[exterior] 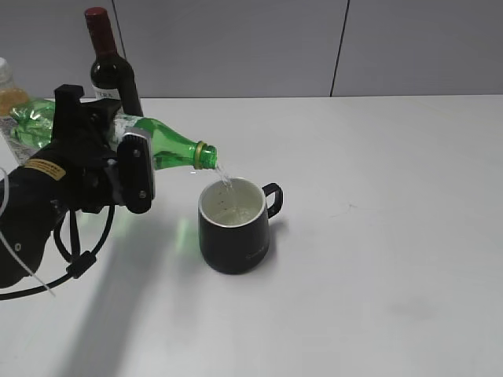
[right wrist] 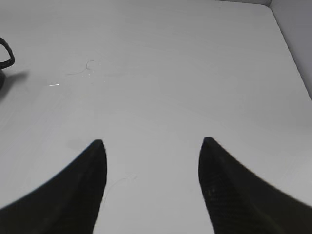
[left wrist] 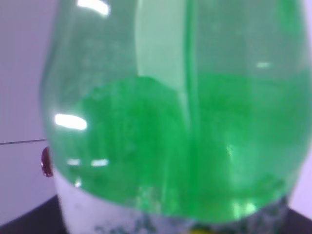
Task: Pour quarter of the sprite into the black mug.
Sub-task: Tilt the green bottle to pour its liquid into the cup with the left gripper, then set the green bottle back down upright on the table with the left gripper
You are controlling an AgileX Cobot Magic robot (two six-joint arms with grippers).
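Observation:
My left gripper (exterior: 118, 161) is shut on the sprite (exterior: 169, 147), a green plastic bottle held almost level with its open mouth pointing right. A thin stream falls from the mouth into the black mug (exterior: 234, 228), which stands upright on the white table with its handle to the right. In the left wrist view the sprite (left wrist: 175, 122) fills the frame, with liquid in its lower half. My right gripper (right wrist: 152, 144) is open and empty above bare table; the mug's handle (right wrist: 6, 52) shows at its far left. The right arm is out of the exterior view.
A dark wine bottle with a red top (exterior: 110, 71) stands at the back left, behind the sprite. An orange juice bottle (exterior: 8, 90) stands at the far left edge. The white table (exterior: 377, 236) runs to a grey wall behind.

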